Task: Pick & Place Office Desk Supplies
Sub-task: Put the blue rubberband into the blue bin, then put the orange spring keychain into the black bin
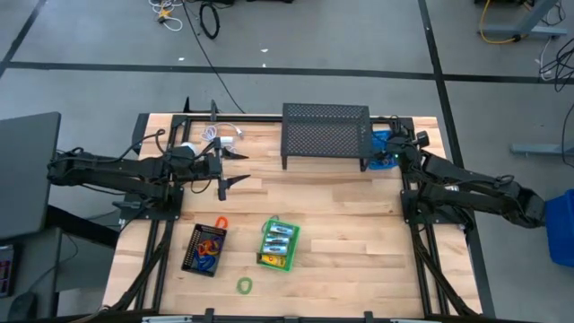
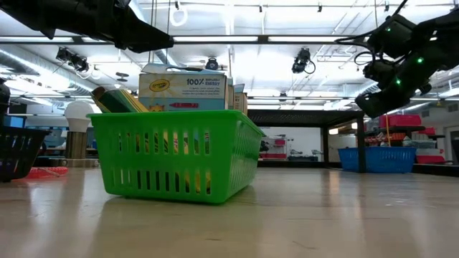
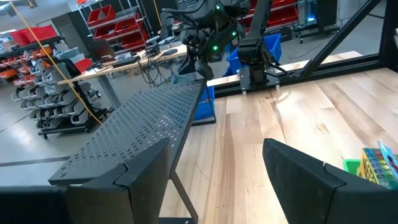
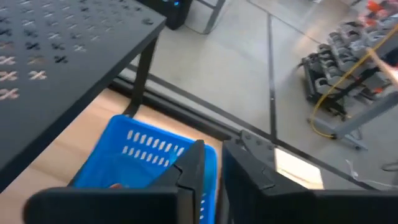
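Observation:
A green basket (image 1: 277, 245) (image 2: 179, 154) near the table's front holds yellow crayon boxes (image 1: 278, 238) (image 2: 183, 89). To its left, a black basket (image 1: 204, 248) holds coloured loops. A green loop (image 1: 244, 285) and an orange loop (image 1: 221, 221) lie flat on the wood. My right gripper (image 1: 388, 154) (image 4: 214, 177) hangs above a blue basket (image 1: 381, 144) (image 4: 146, 155) at the far right. Its fingers stand a narrow gap apart, with nothing between them. My left gripper (image 1: 240, 168) (image 3: 217, 186) waits partly open over the table's left half, holding nothing.
A black perforated shelf (image 1: 326, 135) (image 3: 137, 137) stands on legs at the far middle, right beside the blue basket. A white cable (image 1: 215, 136) lies at the far left. Bare wood stretches between the shelf and the baskets.

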Controlling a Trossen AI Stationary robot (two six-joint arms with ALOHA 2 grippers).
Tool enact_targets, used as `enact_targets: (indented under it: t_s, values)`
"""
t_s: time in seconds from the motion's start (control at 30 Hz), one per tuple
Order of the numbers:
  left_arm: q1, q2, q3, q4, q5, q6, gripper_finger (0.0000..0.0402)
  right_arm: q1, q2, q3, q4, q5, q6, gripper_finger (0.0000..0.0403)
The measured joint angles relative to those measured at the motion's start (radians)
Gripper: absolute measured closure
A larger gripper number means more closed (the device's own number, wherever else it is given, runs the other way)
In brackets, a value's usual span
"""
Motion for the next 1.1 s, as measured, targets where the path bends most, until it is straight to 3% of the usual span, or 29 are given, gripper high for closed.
enact_targets:
  t_s: [0.2,0.4,0.6,0.8,0.9,1.1]
  values:
    - [0.0,0.0,0.0,0.0,0.0,0.0,0.0138,0.0,0.0,0.0,-0.015,-0.048,0.003,0.0292]
    - [0.0,0.0,0.0,0.0,0.0,0.0,0.0138,0.0,0.0,0.001,-0.012,-0.014,0.027,0.0241]
    - [0.0,0.0,0.0,0.0,0.0,0.001,0.0138,0.001,-0.039,0.002,0.087,-0.007,0.011,0.0232]
    - [0.0,0.0,0.0,0.0,0.0,0.0,0.0138,0.018,-0.116,0.003,0.252,-0.012,-0.117,0.0231]
    - [0.0,0.0,0.0,0.0,0.0,0.0,0.0138,0.049,-0.142,0.003,0.311,-0.084,-0.173,0.0231]
    - [0.0,0.0,0.0,0.0,0.0,-0.009,0.0138,0.136,-0.145,0.003,0.399,-0.355,-0.231,0.0231]
